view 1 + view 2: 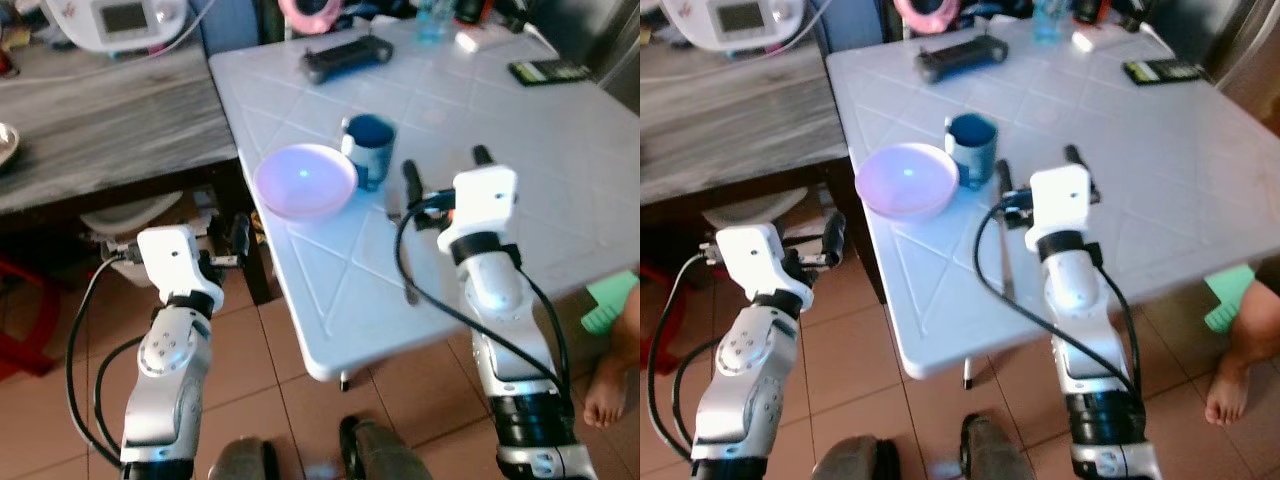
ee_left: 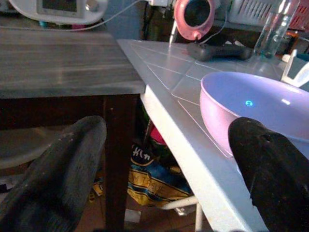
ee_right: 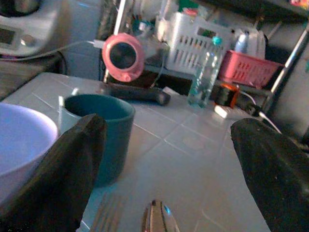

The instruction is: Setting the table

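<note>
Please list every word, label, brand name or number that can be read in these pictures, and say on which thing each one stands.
No text can be read with certainty.
Bag under the table: dark printed letters, too blurred and cut off to read.
White appliance on the wooden counter: its grey screen shows nothing readable.
Black remote on the table: its buttons are too small to read.
Blue mug and pink bowl: no print visible.

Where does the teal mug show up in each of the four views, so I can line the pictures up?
Left eye view: teal mug mid-table, just behind the pink bowl.
Right eye view: same spot, bowl at its left.
Left wrist view: cannot make it out; the bowl blocks that side.
Right wrist view: mug beside the bowl's rim.
Shared landmark: the bowl.
</note>
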You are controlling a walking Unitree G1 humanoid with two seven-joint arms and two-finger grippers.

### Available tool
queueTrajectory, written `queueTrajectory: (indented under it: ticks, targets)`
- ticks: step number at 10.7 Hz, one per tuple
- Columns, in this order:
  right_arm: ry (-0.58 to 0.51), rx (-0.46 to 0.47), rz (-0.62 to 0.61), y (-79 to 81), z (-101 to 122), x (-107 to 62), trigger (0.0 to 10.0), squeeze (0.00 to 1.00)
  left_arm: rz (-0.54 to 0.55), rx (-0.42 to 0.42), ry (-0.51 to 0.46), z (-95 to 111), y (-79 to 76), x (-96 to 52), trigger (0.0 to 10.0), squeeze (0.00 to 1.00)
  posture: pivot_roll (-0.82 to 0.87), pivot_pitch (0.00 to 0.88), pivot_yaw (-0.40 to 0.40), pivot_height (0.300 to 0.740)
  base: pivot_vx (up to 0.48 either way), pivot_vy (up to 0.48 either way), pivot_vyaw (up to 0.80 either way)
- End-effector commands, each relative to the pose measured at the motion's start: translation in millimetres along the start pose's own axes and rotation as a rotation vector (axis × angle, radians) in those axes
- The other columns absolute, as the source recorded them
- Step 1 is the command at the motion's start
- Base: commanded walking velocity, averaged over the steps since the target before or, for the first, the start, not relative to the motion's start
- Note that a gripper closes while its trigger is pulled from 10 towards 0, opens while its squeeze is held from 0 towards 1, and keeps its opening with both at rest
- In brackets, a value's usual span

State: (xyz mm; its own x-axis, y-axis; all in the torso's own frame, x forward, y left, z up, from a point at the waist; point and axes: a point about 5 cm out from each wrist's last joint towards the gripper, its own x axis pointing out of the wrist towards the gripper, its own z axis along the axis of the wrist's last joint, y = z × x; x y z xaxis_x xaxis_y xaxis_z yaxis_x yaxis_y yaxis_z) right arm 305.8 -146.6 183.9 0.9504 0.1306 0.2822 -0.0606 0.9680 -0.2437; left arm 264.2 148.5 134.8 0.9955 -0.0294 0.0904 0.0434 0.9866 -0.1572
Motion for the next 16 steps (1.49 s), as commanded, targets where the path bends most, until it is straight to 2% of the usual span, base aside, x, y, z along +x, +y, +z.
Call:
queueTrajectory:
  ticks: [1, 3, 5, 6, 7, 9, 10, 13, 16]
  targets:
    - [-0.036, -0.011, 0.030, 3.5, 7, 2.7, 10.0, 0.00, 0.020, 0.013, 0.004, 1, 3.8, -1.8, 10.0, 0.00, 0.02, 0.158, 0.035, 0.740, 0.000, 0.000, 0.00]
    - [-0.017, 0.005, 0.082, 8.4, 5, 5.7, 10.0, 0.00, 0.039, 0.037, 0.006, 1, 6.3, -0.7, 10.0, 0.00, 0.02, 0.163, 0.037, 0.740, 0.000, 0.000, 0.00]
    - [-0.005, 0.009, 0.276, 24.9, 6, 19.1, 10.0, 0.00, 0.058, 0.058, 0.022, -1, 10.0, -0.8, 10.0, 0.00, 0.02, 0.169, 0.044, 0.740, 0.000, 0.000, 0.00]
    - [0.000, 0.003, 0.325, 28.7, 7, 20.6, 10.0, 0.00, 0.056, 0.058, 0.019, 0, 9.3, -0.4, 10.0, 0.00, 0.02, 0.170, 0.043, 0.740, 0.000, 0.000, 0.00]
    - [0.002, 0.000, 0.420, 37.3, 7, 18.4, 10.0, 0.00, 0.063, 0.057, 0.016, 1, 9.9, 0.0, 10.0, 0.00, 0.03, 0.171, 0.042, 0.740, 0.000, 0.000, 0.00]
    - [0.016, -0.007, 0.525, 46.2, 5, 12.0, 10.0, 0.00, 0.068, 0.056, 0.019, 0, 9.8, -0.9, 10.0, 0.00, 0.03, 0.172, 0.040, 0.740, 0.000, 0.000, 0.00]
    - [0.014, -0.038, 0.637, 55.1, 5, 1.9, 10.0, 0.00, 0.065, 0.054, 0.022, -1, 8.7, -1.4, 10.0, 0.00, 0.03, 0.172, 0.040, 0.740, 0.000, 0.000, 0.00]
    - [0.041, -0.070, 0.724, 56.1, 2, -4.7, 10.0, 0.00, 0.063, 0.052, 0.023, -1, 7.9, 0.7, 10.0, 0.00, 0.02, 0.168, 0.040, 0.740, 0.000, 0.000, 0.00]
    - [0.070, -0.207, 0.782, 49.5, 0, 0.8, 10.0, 0.00, 0.048, 0.033, 0.046, -5, 4.4, -0.3, 10.0, 0.00, 0.02, 0.166, 0.039, 0.740, 0.000, 0.000, 0.00]
